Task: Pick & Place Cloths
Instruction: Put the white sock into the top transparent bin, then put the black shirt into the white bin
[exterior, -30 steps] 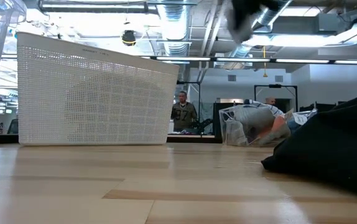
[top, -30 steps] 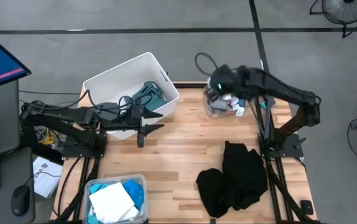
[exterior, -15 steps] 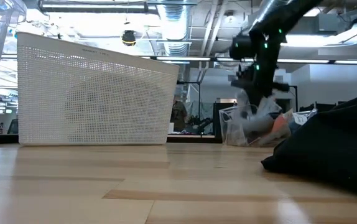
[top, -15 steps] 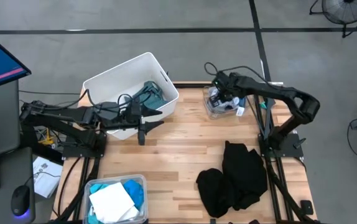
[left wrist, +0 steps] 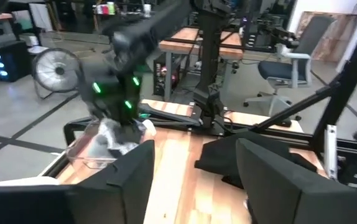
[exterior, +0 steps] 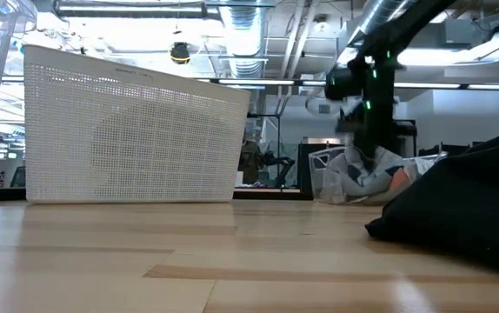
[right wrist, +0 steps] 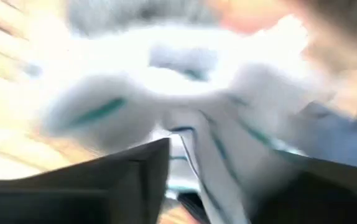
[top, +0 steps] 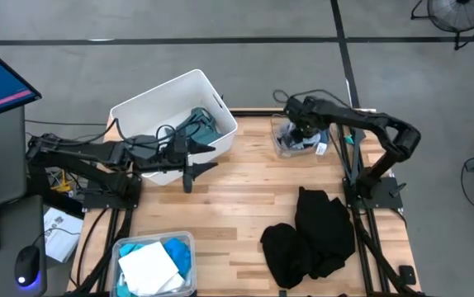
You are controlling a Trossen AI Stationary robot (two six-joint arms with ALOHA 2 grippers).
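Observation:
My right gripper [top: 297,134] is open and reaches down into the clear tub [top: 280,147] at the table's far right. The tub holds small grey, orange and white socks [exterior: 380,174]. In the right wrist view a white sock with teal stripes [right wrist: 185,99] fills the gap between the fingers. My left gripper [top: 200,161] is open and hovers beside the white bin [top: 150,103], touching nothing. A teal-grey garment [top: 200,124] lies in that bin. Black clothes [top: 311,235] are heaped on the table's near right. My right gripper comes from above, pointing down, into the socks in the tub. The white striped sock lies between its open fingers [right wrist: 135,177]. The view is blurred, and I cannot tell whether the fingers touch it.
A second clear tub [top: 125,246] at the near left edge holds turquoise and white shirts [top: 154,264]. The white bin's mesh wall [exterior: 128,130] stands tall at the far left. Bare wood lies in the table's middle [top: 237,194].
My right gripper has come down from high above the table into the far-right clear tub, and now sits among the socks. The left arm has kept still.

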